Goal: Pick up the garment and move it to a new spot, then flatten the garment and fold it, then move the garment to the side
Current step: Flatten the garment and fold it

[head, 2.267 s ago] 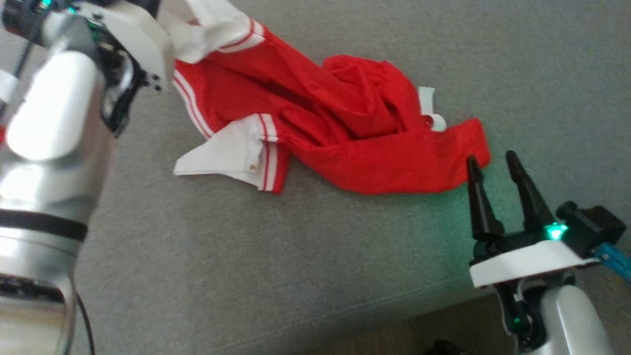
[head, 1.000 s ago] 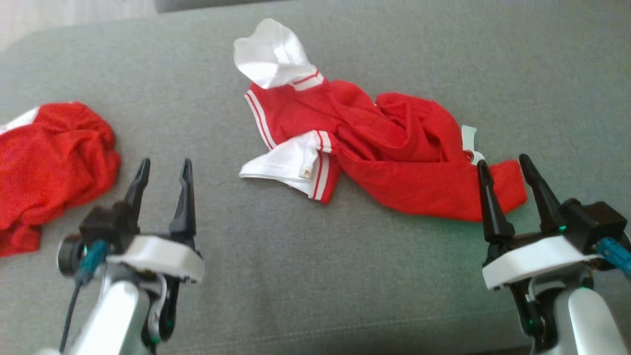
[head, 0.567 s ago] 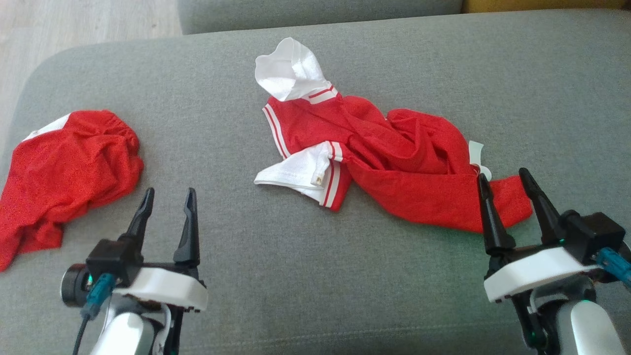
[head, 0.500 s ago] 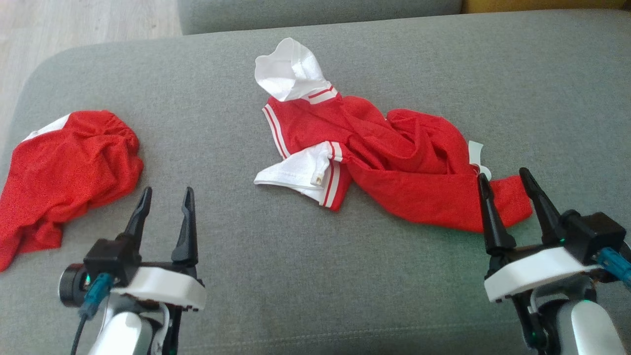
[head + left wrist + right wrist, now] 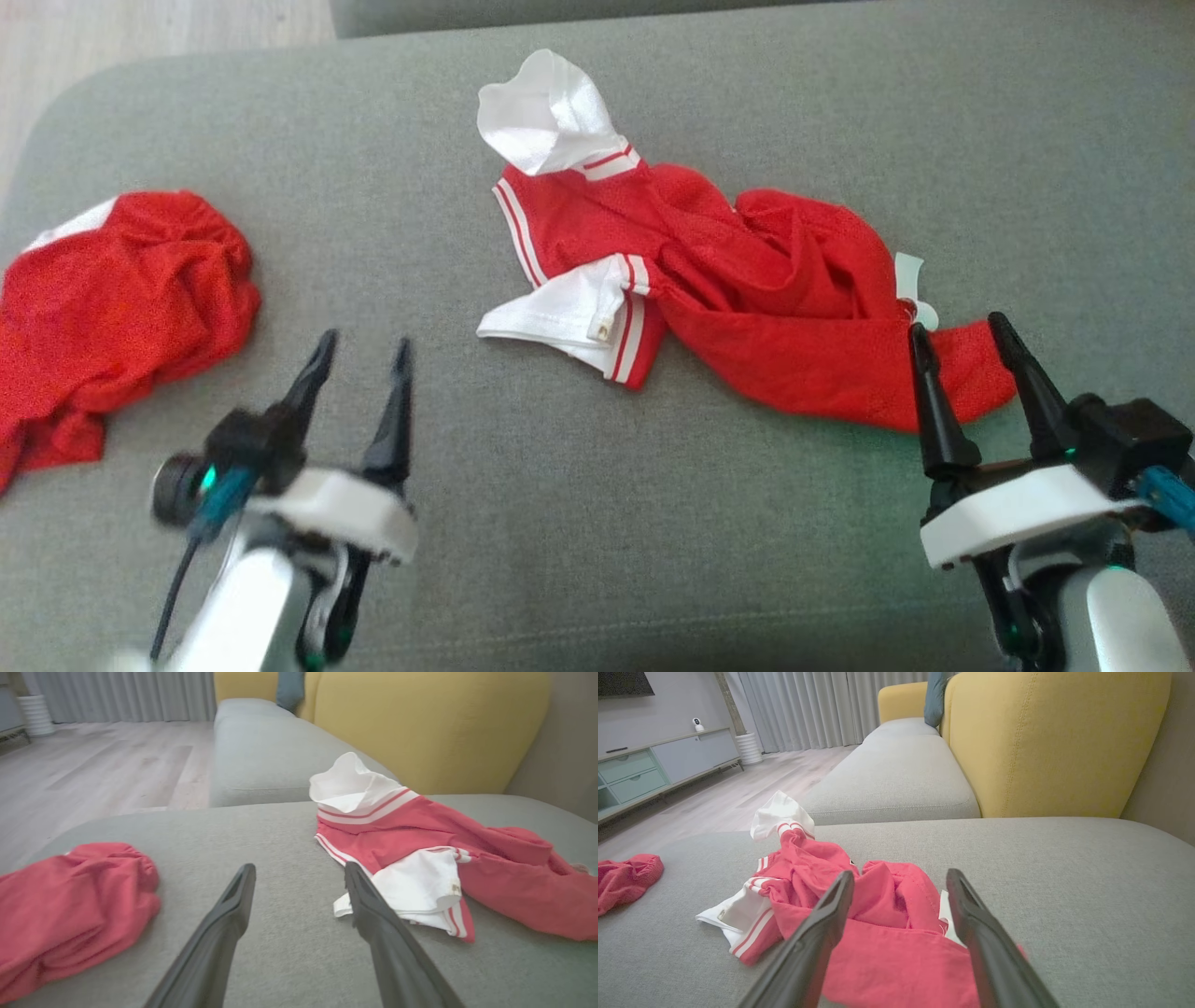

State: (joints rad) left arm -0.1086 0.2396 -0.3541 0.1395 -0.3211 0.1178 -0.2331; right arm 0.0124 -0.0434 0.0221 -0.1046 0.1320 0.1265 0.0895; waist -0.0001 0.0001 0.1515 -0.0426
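Head view: looks down on the grey seat cushion (image 5: pixel 579 523) with both grippers at its near edge. The jersey (image 5: pixel 747 308) is in the middle and a red cloth bundle (image 5: pixel 112 299) at far left.
Wrist views add: yellow backrest (image 5: pixel 1041 742), curtains (image 5: pixel 808 709) and wood floor (image 5: pixel 93 774). The right wrist view shows more of a low cabinet (image 5: pixel 644 774).
Jersey: crumpled red, white striped sleeves. It runs from a raised white sleeve at the far side to a red hem end at the near right.
Jersey vs right gripper (image 5: pixel 959 323): the fingertips overlap the hem end. In the right wrist view, red fabric (image 5: pixel 808 858) lies between and under the fingers; contact cannot be told.
Jersey vs left gripper (image 5: pixel 365 339): apart, with the lower white sleeve ahead and to its right. The bundle is off to its left.
Left gripper state: fingers spread, bare cushion between them.
Right gripper state: fingers spread astride the hem, not pinching.
Arm pose: both forearms rise from the bottom edge, fingers pointing away. The left is motion-blurred and angled slightly rightward.
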